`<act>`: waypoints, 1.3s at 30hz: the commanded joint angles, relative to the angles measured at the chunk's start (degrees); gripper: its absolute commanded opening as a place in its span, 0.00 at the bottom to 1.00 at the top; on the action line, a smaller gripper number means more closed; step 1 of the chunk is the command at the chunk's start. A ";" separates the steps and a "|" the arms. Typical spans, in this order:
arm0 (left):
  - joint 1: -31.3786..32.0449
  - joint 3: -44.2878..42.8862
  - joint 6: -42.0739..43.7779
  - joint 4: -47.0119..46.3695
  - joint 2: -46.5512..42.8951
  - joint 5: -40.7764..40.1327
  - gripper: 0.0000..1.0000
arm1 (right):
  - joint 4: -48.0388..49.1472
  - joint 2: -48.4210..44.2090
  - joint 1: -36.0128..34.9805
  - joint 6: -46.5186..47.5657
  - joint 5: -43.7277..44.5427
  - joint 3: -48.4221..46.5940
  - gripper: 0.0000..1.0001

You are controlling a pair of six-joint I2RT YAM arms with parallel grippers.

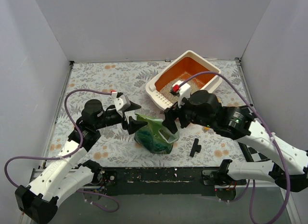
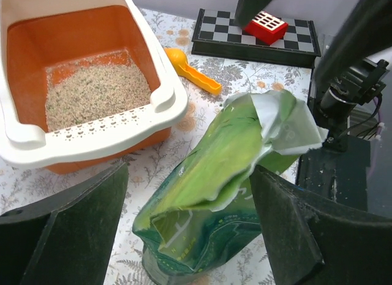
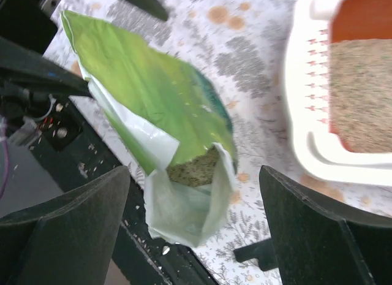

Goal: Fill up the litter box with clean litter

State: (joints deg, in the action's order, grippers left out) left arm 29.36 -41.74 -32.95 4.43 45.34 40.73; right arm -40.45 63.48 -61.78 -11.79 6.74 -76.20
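Left gripper (image 2: pixel 188 171) and right gripper (image 3: pixel 195 171) both spread wide around the floppy green bag (image 1: pixel 155 135), litter box (image 1: pixel 197 58) just beyond holding thin clean litter (image 2: pixel 92 92), and a lopsided pinch could dump granules onto the table (image 1: pixel 96 79)

— Upper left?
— Litter box (image 2: pixel 153 101), cream rim, orange inside, slotted edge nearest the lens. Clean litter (image 2: pixel 92 92) spread over part of its floor.

— Centre of frame?
— Green bag (image 2: pixel 220 168), crinkled, leaning on the floral cloth (image 2: pixel 202 116), white lining bared at its far end. Flanked by the left gripper (image 2: pixel 188 171), dark fingers (image 2: pixel 67 236) spread wide to either side, neither visibly pressing it.

— Further back?
— Orange scoop (image 2: pixel 193 73) just beside the box. Beyond it, a checkered board (image 2: pixel 226 37) bearing a red slotted block (image 2: pixel 264 26).
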 commanded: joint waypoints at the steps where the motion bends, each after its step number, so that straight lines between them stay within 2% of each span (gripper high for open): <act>1: 0.17 -3.17 -1.24 6.02 -1.83 -2.58 0.84 | -8.14 -4.06 0.69 -2.61 15.20 -5.79 0.95; 2: 0.17 -3.61 -1.33 6.47 -2.36 -3.02 0.98 | -8.85 -4.77 0.78 -3.06 18.27 -6.32 0.95; 5: 0.17 -6.15 -2.55 8.92 -3.59 -5.83 0.98 | -10.61 -6.88 1.31 -2.62 24.00 -5.89 0.95; 9: 0.17 -13.26 -9.13 17.51 -1.32 -16.89 0.98 | -11.41 -8.28 6.73 -5.52 26.92 -3.35 0.96; 12: 0.17 -16.71 -9.06 22.20 1.15 -19.02 0.98 | -8.08 -9.34 17.35 -5.43 18.77 2.44 0.96; 16: 0.17 -18.20 -14.42 23.78 1.85 -26.57 0.98 | -3.86 -9.17 32.04 -7.27 7.88 12.02 0.92; 22: 0.17 -18.38 -15.48 26.95 0.80 -29.21 0.98 | 6.50 -7.41 49.01 -9.91 -1.01 26.88 0.83; 25: 0.17 -17.68 -15.74 27.48 -0.25 -30.19 0.98 | 10.64 -5.92 51.31 -11.41 -1.91 30.67 0.82; 31: 0.17 -16.01 -15.48 26.25 -1.84 -27.99 0.98 | 15.30 -1.00 52.20 -13.95 -1.74 32.52 0.81; 39: 0.17 -17.24 -17.50 27.39 -0.69 -29.57 0.98 | 16.98 6.21 52.20 -16.86 0.99 34.45 0.80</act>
State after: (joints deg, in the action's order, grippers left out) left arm 29.43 -57.82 -49.32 30.48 44.60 12.53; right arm -26.39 67.24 -9.76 -26.52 6.09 -42.65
